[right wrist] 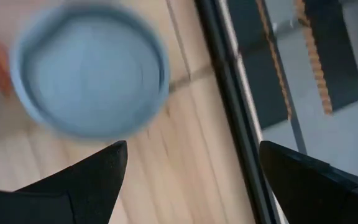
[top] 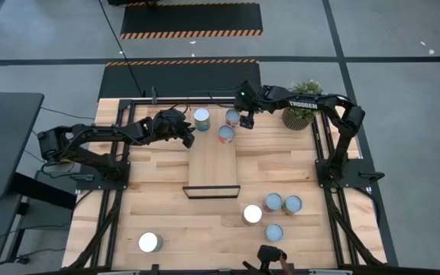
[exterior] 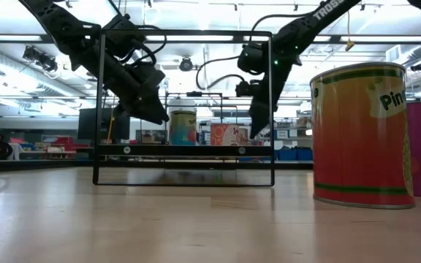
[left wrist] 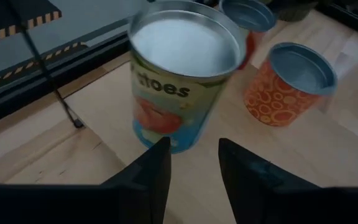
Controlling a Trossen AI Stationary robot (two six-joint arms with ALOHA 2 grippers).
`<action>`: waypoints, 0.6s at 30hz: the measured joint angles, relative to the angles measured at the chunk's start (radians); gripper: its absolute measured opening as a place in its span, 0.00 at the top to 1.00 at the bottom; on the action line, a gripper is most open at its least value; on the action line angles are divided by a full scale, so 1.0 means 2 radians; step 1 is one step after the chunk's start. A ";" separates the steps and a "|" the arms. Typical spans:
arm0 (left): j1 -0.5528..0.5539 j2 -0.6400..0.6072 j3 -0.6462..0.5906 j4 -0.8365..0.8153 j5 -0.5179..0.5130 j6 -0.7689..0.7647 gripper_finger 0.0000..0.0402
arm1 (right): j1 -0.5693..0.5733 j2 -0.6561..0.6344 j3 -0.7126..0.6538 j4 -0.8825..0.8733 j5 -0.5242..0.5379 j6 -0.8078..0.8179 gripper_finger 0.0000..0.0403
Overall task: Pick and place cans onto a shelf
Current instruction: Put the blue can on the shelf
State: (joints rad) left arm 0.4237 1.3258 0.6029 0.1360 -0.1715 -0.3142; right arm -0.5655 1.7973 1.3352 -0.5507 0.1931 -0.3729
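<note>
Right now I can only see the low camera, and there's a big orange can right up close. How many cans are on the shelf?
Observer: Three cans stand at the far end of the shelf.
Operator: Is the left gripper holding one?
Observer: No. The left gripper is open and empty, with the tomato can just ahead of its fingers.
Operator: What about the right gripper?
Observer: The right gripper is wide open near a blue-topped can and isn't gripping it.
</note>
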 joint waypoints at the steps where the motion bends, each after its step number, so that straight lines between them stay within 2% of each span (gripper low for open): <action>1: 0.000 0.000 0.000 0.000 -0.005 -0.006 0.65 | 0.001 0.000 0.000 0.012 -0.008 0.000 0.08; 6: 0.000 0.000 0.000 0.000 -0.018 -0.021 0.65 | 0.007 0.000 -0.001 0.062 -0.015 -0.001 0.08; 11: 0.000 0.000 0.000 0.000 -0.019 -0.025 0.65 | 0.011 0.000 -0.001 0.042 -0.005 -0.015 0.08; 14: 0.000 0.000 0.000 0.000 -0.019 -0.050 0.65 | 0.010 0.000 -0.001 0.027 0.007 -0.010 0.08; 18: 0.000 0.000 0.000 -0.002 -0.019 -0.104 0.65 | 0.007 0.000 -0.001 0.009 -0.014 0.029 0.08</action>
State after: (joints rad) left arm 0.4244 1.3262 0.6029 0.1328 -0.2102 -0.5229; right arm -0.5518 1.7973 1.3331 -0.5337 0.1648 -0.3157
